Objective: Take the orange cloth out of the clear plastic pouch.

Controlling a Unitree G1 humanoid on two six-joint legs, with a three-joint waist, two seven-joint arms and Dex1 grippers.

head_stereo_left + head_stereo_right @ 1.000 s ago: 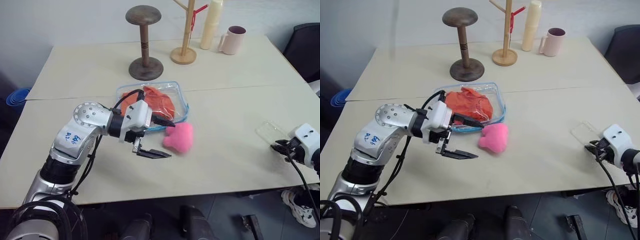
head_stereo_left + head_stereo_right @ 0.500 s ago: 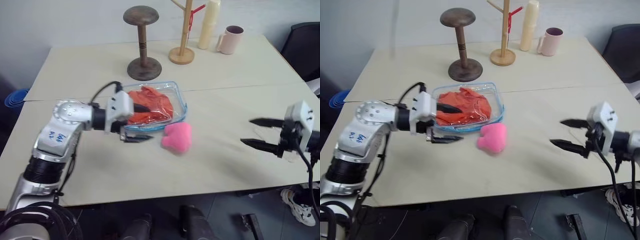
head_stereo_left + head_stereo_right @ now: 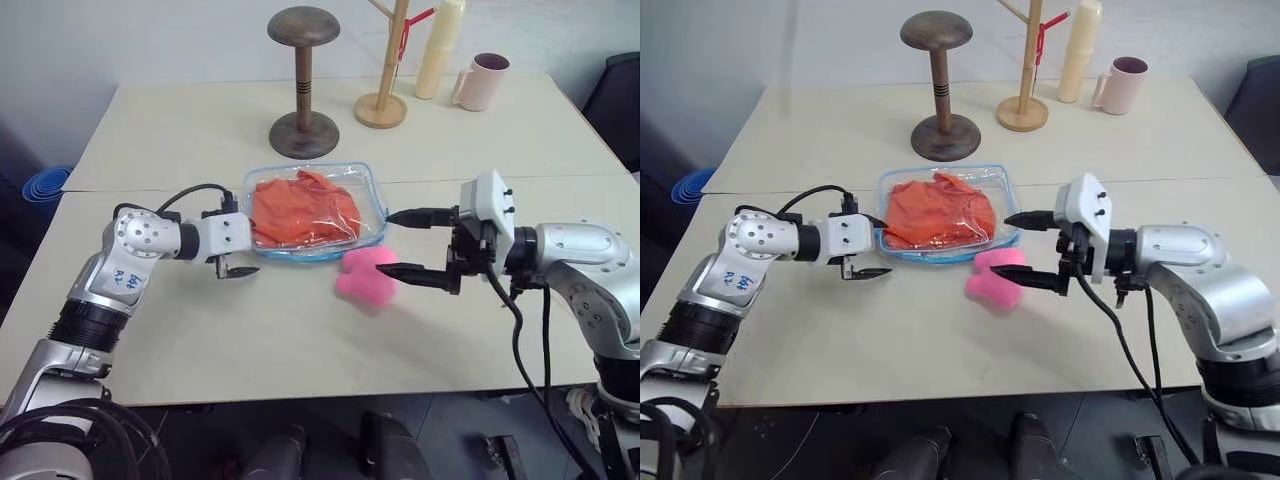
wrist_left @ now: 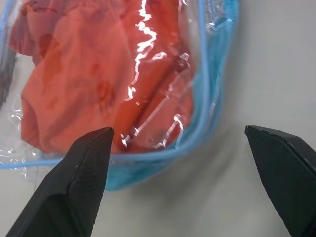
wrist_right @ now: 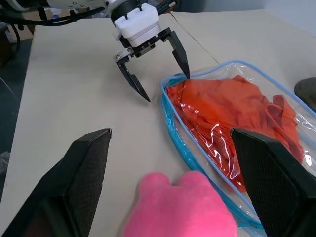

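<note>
The orange cloth (image 3: 303, 210) lies crumpled inside the clear plastic pouch (image 3: 377, 210), which rests flat on the middle of the table (image 3: 200, 340). The pouch's light blue zipper edge (image 4: 217, 74) runs around it. My left gripper (image 3: 249, 250) is open at the pouch's near left corner, one fingertip at the blue edge and the other over bare table. My right gripper (image 3: 384, 242) is open at the pouch's right side, its lower finger over a pink plush (image 3: 362, 285). The right wrist view shows the left gripper (image 5: 168, 88) facing the cloth (image 5: 227, 113). Neither gripper holds anything.
The pink plush (image 5: 182, 207) lies against the pouch's near right corner. At the back of the table stand a dark wooden hat stand (image 3: 300, 80), a wooden rack (image 3: 385, 100), a cream bottle (image 3: 440, 50) and a pink mug (image 3: 485, 80).
My right gripper has swung in from the table's right edge to the pouch's right side and opened. My left gripper has shifted left to the pouch's near left corner. The camera also shifted.
</note>
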